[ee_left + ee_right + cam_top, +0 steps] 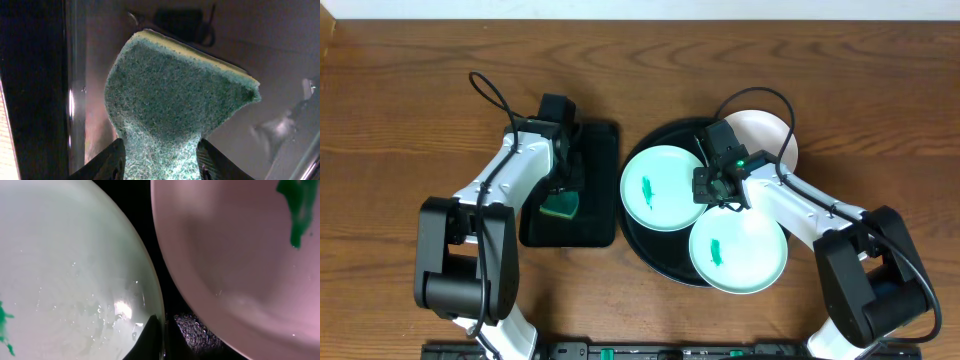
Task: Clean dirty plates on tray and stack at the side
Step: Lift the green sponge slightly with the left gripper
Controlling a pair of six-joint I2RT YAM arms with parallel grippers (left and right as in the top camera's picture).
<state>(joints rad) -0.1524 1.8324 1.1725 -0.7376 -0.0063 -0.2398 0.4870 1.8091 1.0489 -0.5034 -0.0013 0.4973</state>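
At overhead left, the left gripper (pixel 160 161) was part open around the sponge (pixel 170 100). Near center, the right gripper (pixel 719 187) sat above 2 plates (pixel 658 190), its fingers shut.

the left arm (pixel 510 175) and right arm (pixel 795 205) show white links, black joints, looping black cables.

Brown wooden table (pixel 400 100), round black tray (pixel 663 252), rectangular black tray (pixel 601 180)

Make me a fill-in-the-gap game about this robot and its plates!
1. The left gripper is part open around a green ____.
2. ____ mint-green plates show green smears.
3. The plate half hidden by the right arm is coloured ____.
Missing words: sponge; two; white.
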